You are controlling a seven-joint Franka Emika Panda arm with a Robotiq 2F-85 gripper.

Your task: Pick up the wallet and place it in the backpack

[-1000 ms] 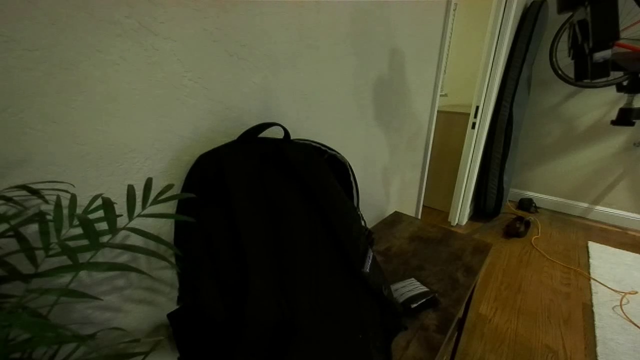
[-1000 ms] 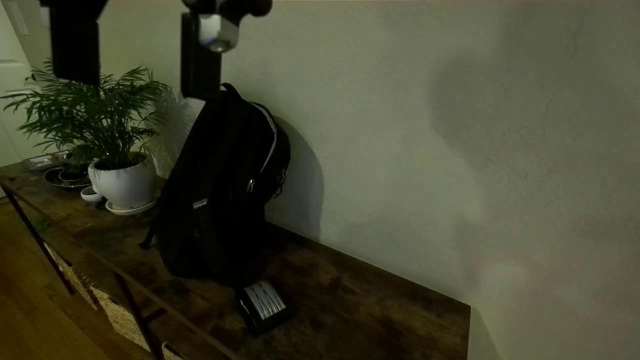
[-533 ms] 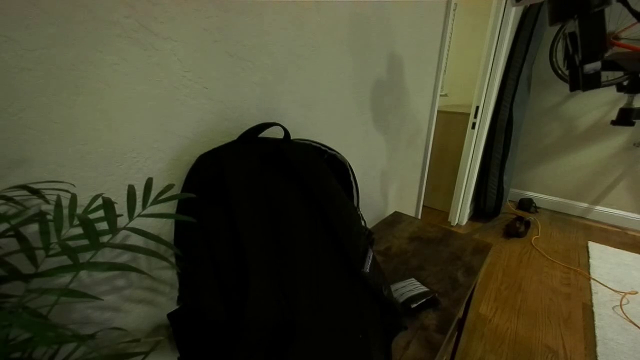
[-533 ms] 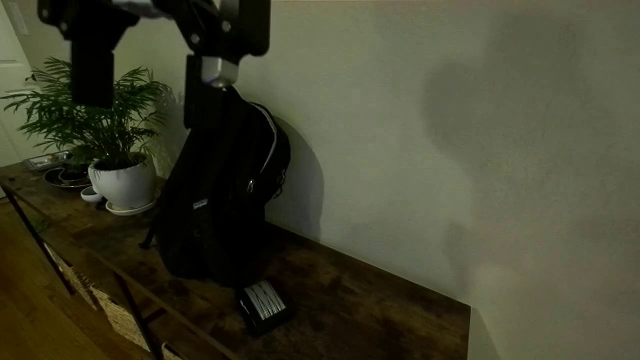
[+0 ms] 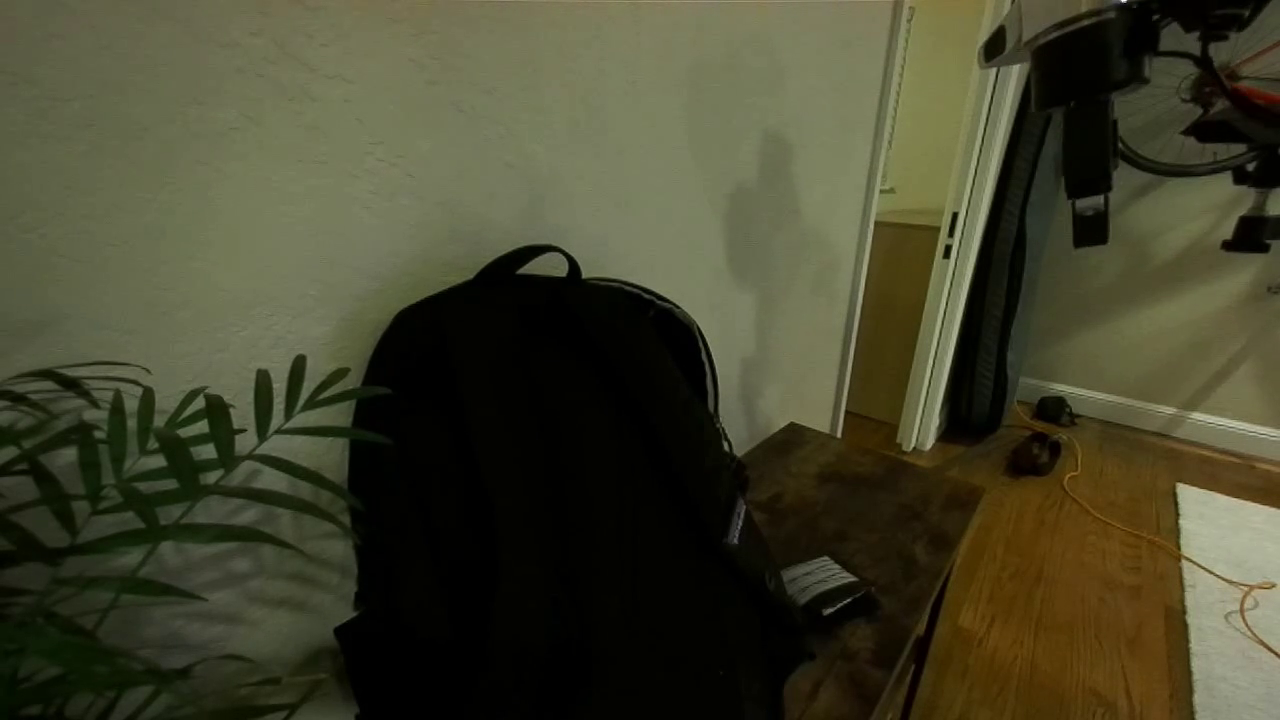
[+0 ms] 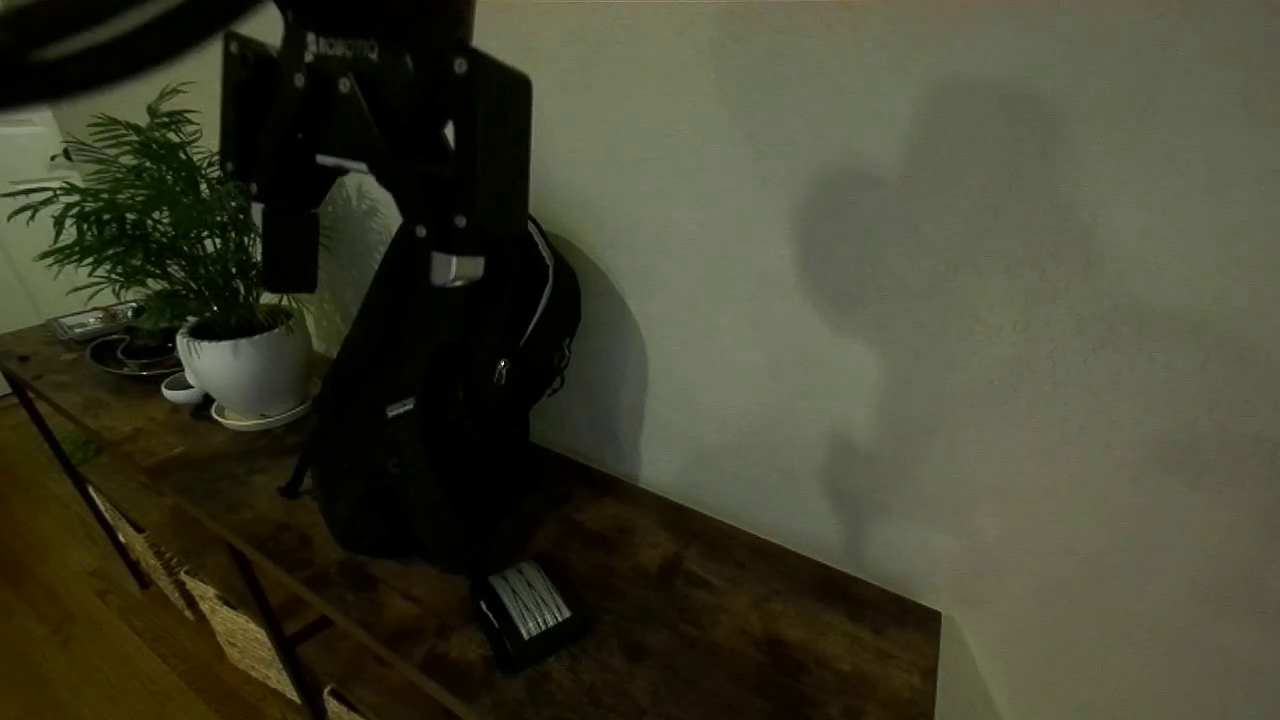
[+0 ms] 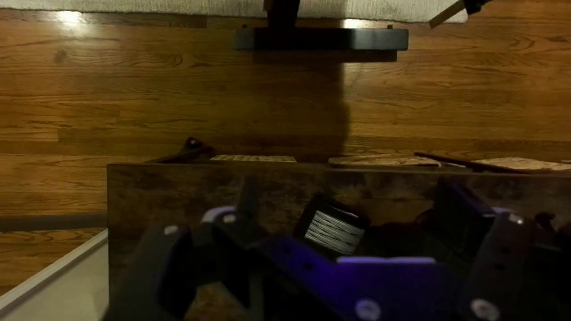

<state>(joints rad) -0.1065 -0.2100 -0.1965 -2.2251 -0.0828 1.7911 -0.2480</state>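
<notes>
Gripper hangs wide, empty! Best centre over the wallet, right of the backpack in both exterior views, then lower straight.

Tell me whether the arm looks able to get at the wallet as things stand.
Probably yes: the gripper hangs open and nothing lies on the wallet, though the backpack close beside it may crowd the approach.

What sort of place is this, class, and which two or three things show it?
Probably a room in a home: a leafy potted plant and a backpack stand on a long console table, and in an exterior view a bicycle appears indoors.
</notes>
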